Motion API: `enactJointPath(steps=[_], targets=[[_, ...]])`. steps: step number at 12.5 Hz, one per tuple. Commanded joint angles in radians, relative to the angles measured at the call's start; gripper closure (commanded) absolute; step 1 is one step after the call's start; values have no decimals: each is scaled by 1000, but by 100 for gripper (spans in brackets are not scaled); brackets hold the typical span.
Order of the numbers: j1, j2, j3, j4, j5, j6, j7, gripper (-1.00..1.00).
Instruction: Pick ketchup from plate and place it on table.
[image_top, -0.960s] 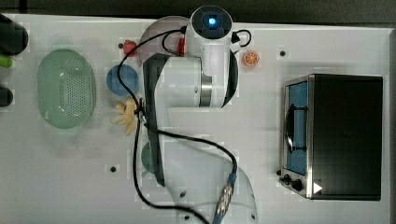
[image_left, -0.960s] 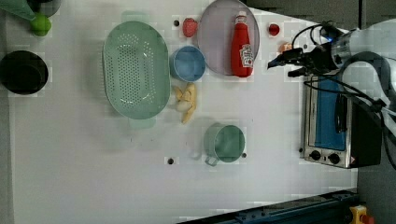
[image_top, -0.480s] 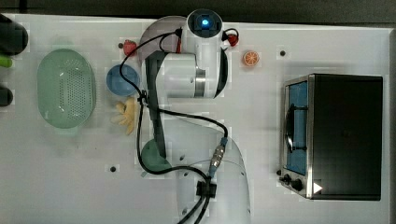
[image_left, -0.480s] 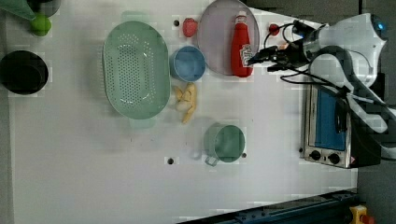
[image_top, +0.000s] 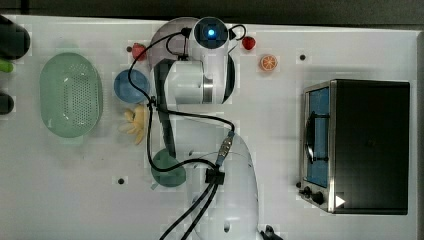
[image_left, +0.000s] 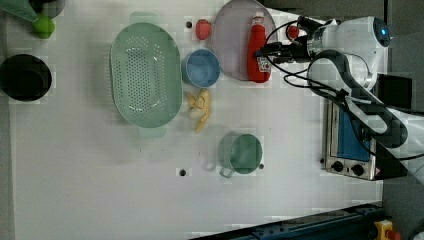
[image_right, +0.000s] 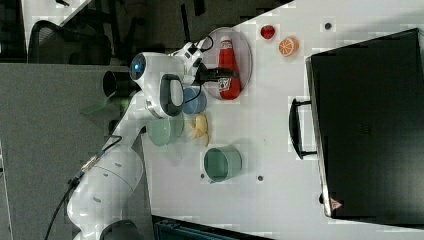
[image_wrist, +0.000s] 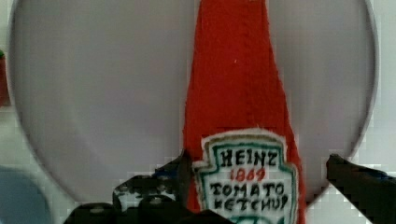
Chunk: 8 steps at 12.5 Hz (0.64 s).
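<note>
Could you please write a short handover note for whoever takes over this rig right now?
Gripper: open, one finger on each side of the ketchup's label end; no grip yet.
Ketchup: lying flat on the plate, its label end over the plate's rim.
Table: free white surface in front of the plate in the left view.
Done: approach to the ketchup.
Left: close, lift, set the ketchup on the table, release.

The ketchup (image_wrist: 243, 107) looks like matt red cloth with a stitched label. The plate (image_wrist: 107, 93) under it is smooth and matt. The table (image_left: 100, 190) is smooth white; the basket (image_left: 145, 75) looks like perforated plastic; the oven (image_top: 360, 145) shows a shiny metal frame around matt black.
</note>
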Motion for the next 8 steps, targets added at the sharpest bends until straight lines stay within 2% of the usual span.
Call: enactJointPath(steps=[1, 3, 4, 7, 8], targets=[[10, 31, -6, 34, -20, 69, -42, -100], [10, 51, -9, 36, -20, 92, -42, -100], [10, 53, -7, 38, -20, 100, -42, -92], [9, 47, -5, 47, -19, 98, -41, -20], [9, 41, -5, 47, -19, 92, -41, -17]])
